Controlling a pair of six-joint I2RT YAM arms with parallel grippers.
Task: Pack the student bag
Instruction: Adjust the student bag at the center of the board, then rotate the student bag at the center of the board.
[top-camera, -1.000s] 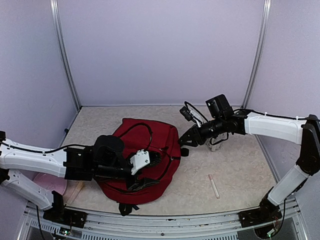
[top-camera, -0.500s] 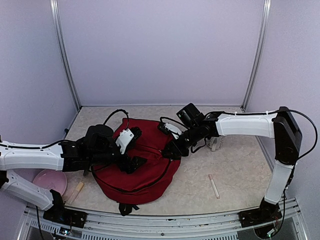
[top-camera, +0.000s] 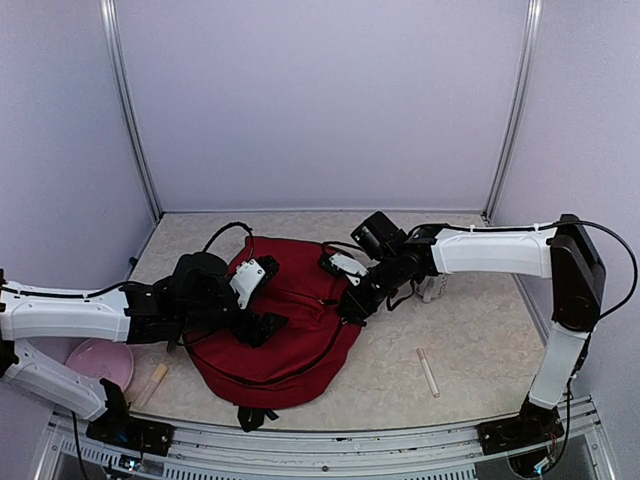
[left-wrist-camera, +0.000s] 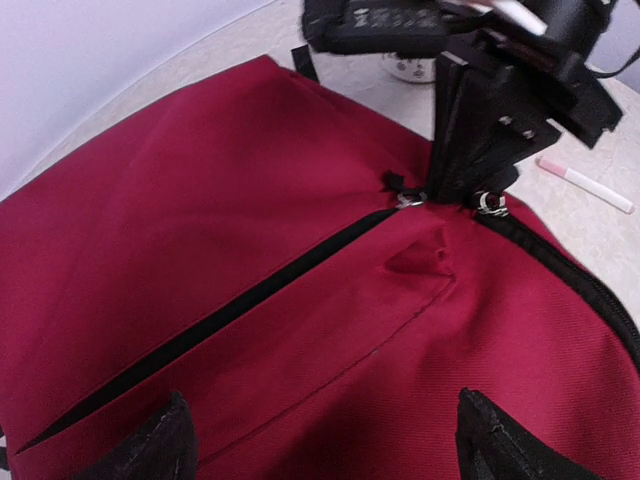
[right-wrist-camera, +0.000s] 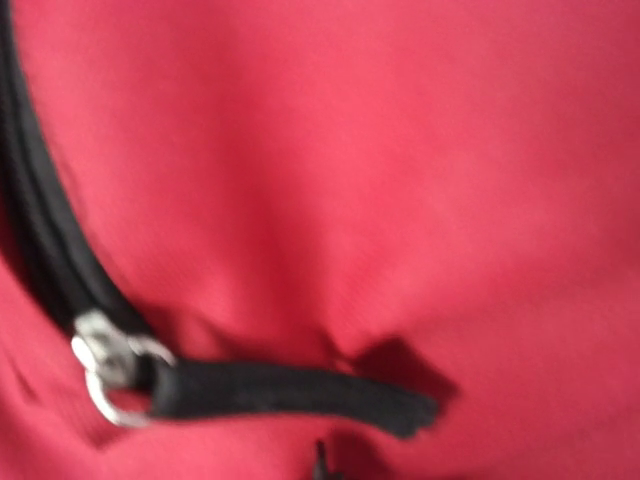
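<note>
The dark red student bag (top-camera: 290, 335) lies flat in the middle of the table, and it fills the left wrist view (left-wrist-camera: 250, 250) and the right wrist view (right-wrist-camera: 400, 150). My left gripper (top-camera: 262, 325) hovers open over its front pocket, with one finger (left-wrist-camera: 165, 445) on each side and nothing between them. My right gripper (top-camera: 350, 303) is down at the bag's right side, with its narrow tips together at the zipper sliders (left-wrist-camera: 410, 198). The right wrist view shows a metal slider (right-wrist-camera: 105, 365) with a black pull tab (right-wrist-camera: 290, 392) lying free on the fabric.
A pink-capped white pen (top-camera: 428, 372) lies on the table right of the bag. A pink bowl (top-camera: 98, 360) and a beige stick (top-camera: 150, 383) sit at the front left. A small white object (top-camera: 432, 288) stands behind my right arm. The enclosure walls are close on all sides.
Over the last second my left gripper pulled back left across the bag, while my right gripper came down onto the bag's right side. In the last half second both shifted only slightly.
</note>
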